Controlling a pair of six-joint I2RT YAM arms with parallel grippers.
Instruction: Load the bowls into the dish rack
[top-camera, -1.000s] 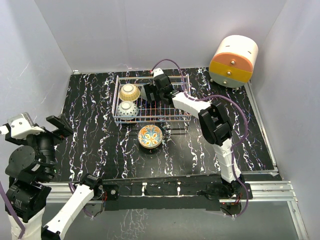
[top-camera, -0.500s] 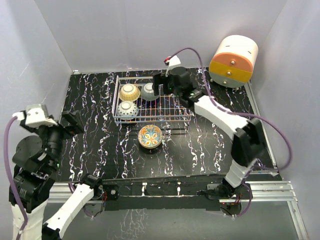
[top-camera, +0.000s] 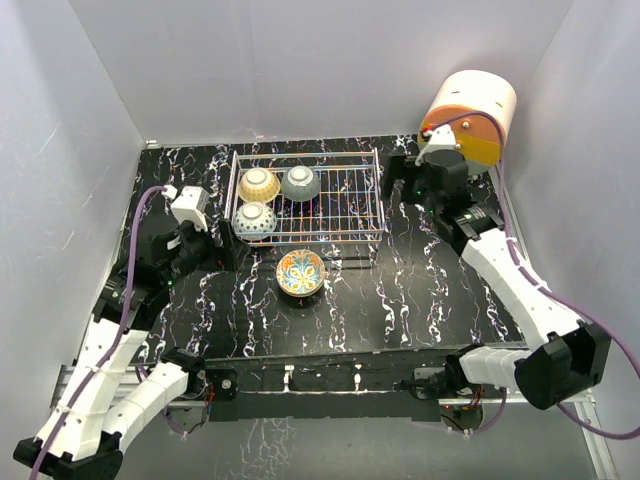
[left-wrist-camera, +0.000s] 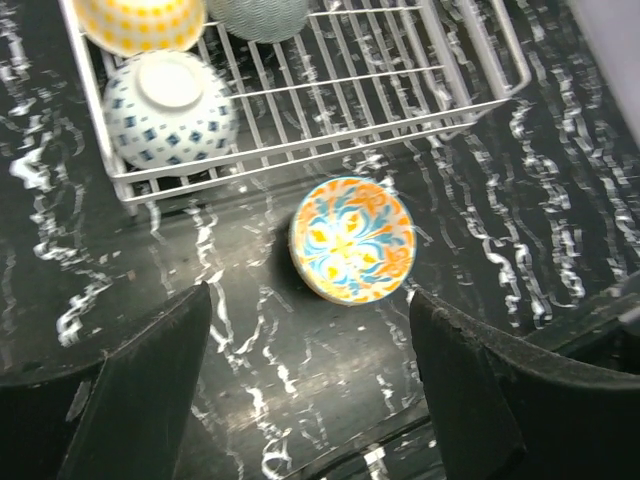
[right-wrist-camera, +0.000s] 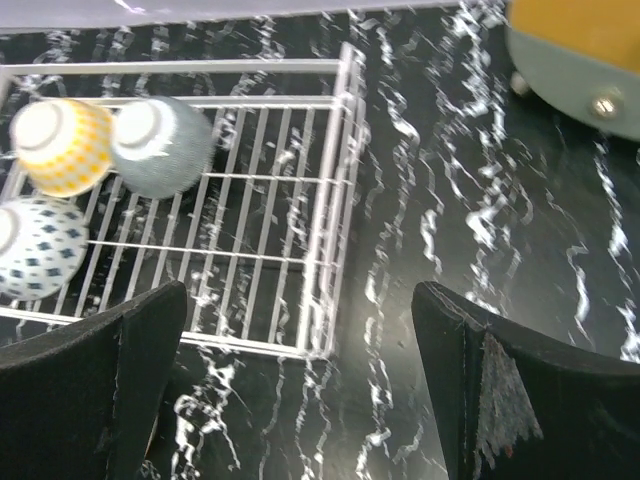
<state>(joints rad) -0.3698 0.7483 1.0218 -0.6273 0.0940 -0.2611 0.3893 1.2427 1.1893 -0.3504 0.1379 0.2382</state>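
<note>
Swung inward, left pincer (left-wrist-camera: 310, 292) — spread wide, empty — faces the floral bowl (left-wrist-camera: 352, 238), near but apart.

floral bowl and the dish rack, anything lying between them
Nothing; only a bare strip of black marbled table separates the floral bowl from the dish rack near rail, clearest in the left wrist view.

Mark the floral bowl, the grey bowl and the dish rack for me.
floral bowl (left-wrist-camera: 352, 240), left wrist view, middle of its painted inside
grey bowl (right-wrist-camera: 165, 155), right wrist view, on its outer side
dish rack (top-camera: 345, 205), top external view, bare grid bars in its right half
</note>
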